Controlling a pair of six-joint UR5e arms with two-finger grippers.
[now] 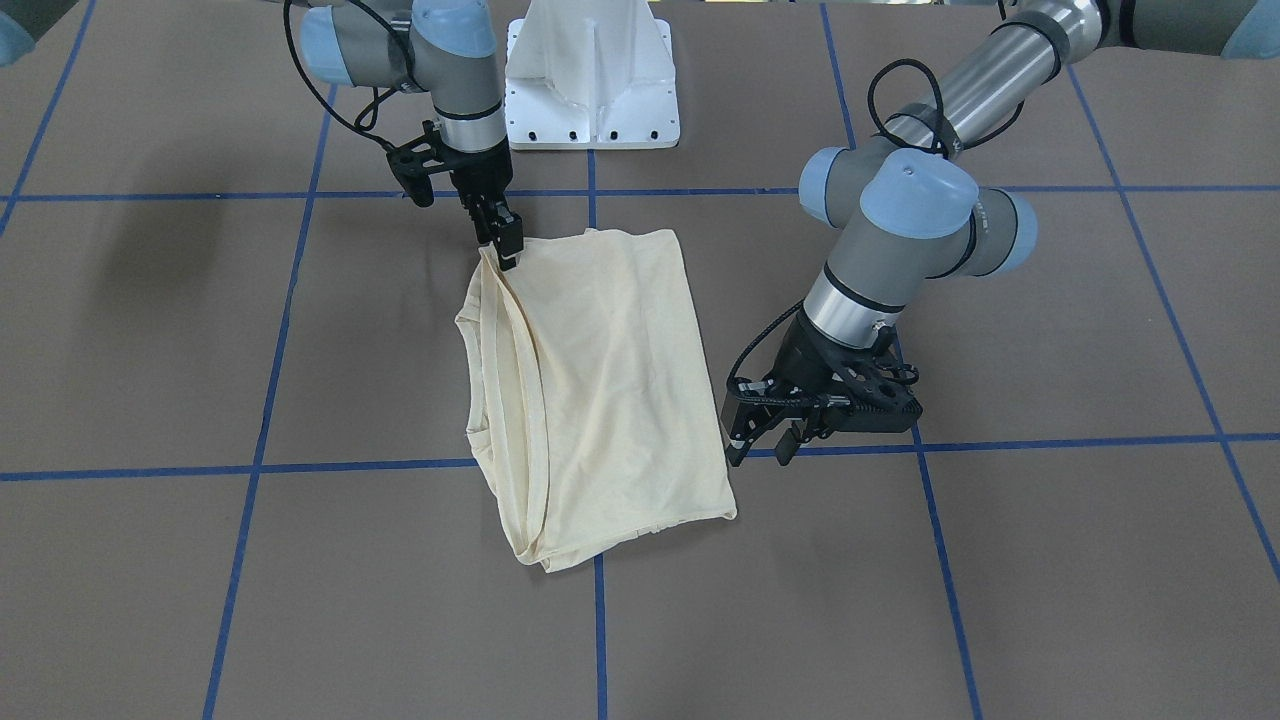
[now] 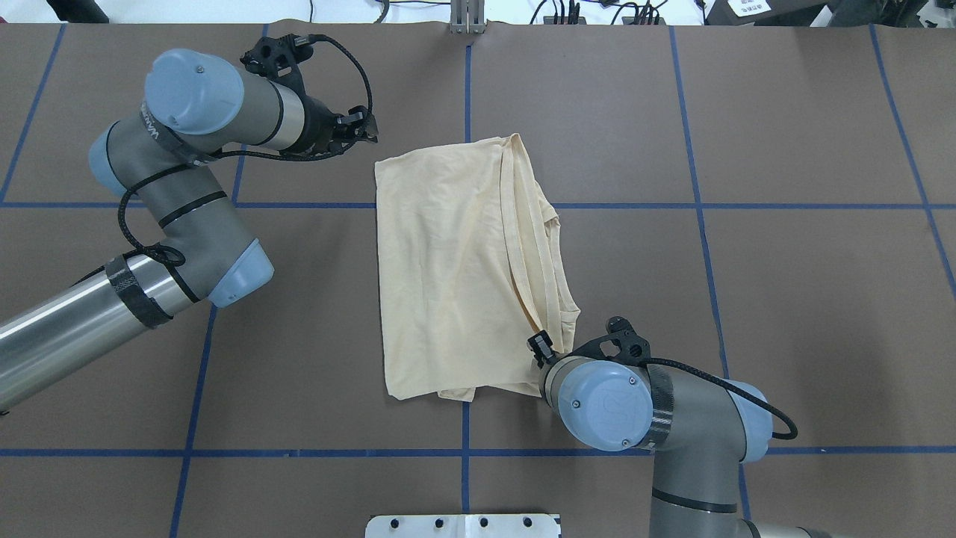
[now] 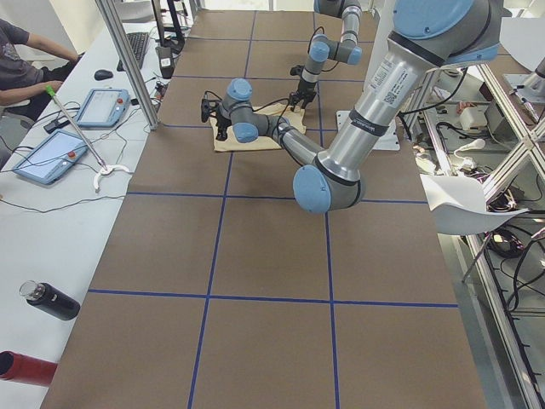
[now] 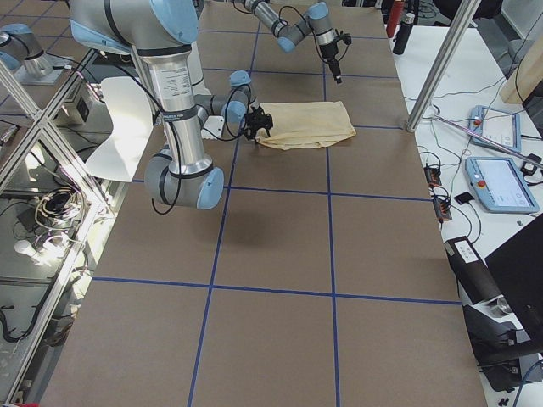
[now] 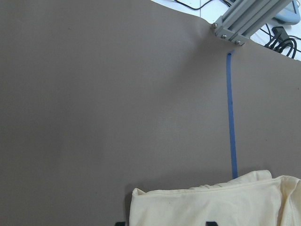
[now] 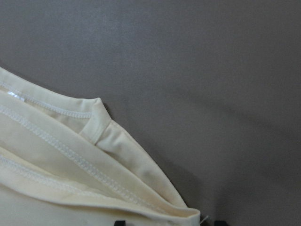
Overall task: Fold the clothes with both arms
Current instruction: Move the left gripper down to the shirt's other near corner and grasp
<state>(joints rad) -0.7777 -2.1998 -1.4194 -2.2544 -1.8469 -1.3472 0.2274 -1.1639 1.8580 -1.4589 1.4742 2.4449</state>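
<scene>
The clothes are one pale cream-yellow shirt [image 1: 610,380] [image 2: 448,276], folded into a rough rectangle on the brown table with stacked hems along one long side; no graphic shows. My right gripper [image 1: 507,255] [image 2: 538,350] is down at the shirt's near corner by the hems. Its fingers look open in the right wrist view, with the layered hem edge [image 6: 141,193] between them. My left gripper [image 1: 760,455] [image 2: 364,131] hovers open just off the shirt's far corner and holds nothing. That corner [image 5: 202,202] shows low in the left wrist view.
The white pedestal base [image 1: 592,90] stands behind the shirt at the robot's side. Blue tape lines [image 2: 463,90] grid the table. An aluminium post [image 5: 240,21] stands at the far edge. A person [image 3: 25,60] sits at a side bench with tablets [image 3: 51,158].
</scene>
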